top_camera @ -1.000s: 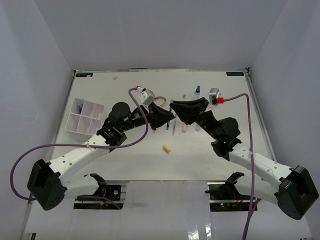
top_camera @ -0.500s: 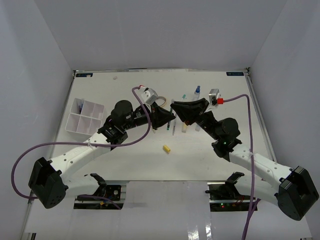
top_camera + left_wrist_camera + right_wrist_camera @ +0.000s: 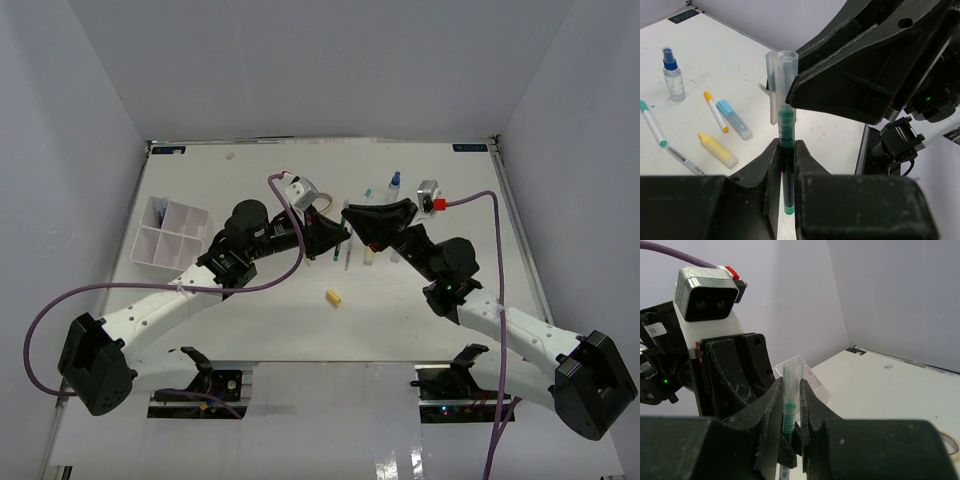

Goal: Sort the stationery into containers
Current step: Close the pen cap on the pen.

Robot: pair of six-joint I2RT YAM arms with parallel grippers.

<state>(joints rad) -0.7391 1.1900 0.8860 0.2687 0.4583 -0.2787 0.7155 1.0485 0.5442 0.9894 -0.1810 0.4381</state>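
Observation:
A green pen [image 3: 786, 131] with a clear cap [image 3: 781, 85] is held above the table between both arms. My left gripper [image 3: 786, 150] is shut on the pen's dark green barrel. My right gripper [image 3: 791, 390] is shut on the clear cap [image 3: 792, 382], with the green tip showing inside it. In the top view the two grippers meet tip to tip, the left gripper [image 3: 335, 232] and the right gripper [image 3: 358, 222], and the pen is partly hidden between them. The white divided tray [image 3: 170, 235] stands at the left, apart from both arms.
On the table lie a small spray bottle [image 3: 672, 75], an orange-tipped marker [image 3: 716, 111], a blue-capped marker [image 3: 734, 119], a yellow highlighter [image 3: 717, 150] and a teal pen [image 3: 652, 123]. A yellow eraser [image 3: 333, 297] lies nearer the arms. A tape ring [image 3: 320, 203] sits behind the left wrist.
The left wrist has shifted slightly to the right, toward the right gripper. Both grips look unchanged.

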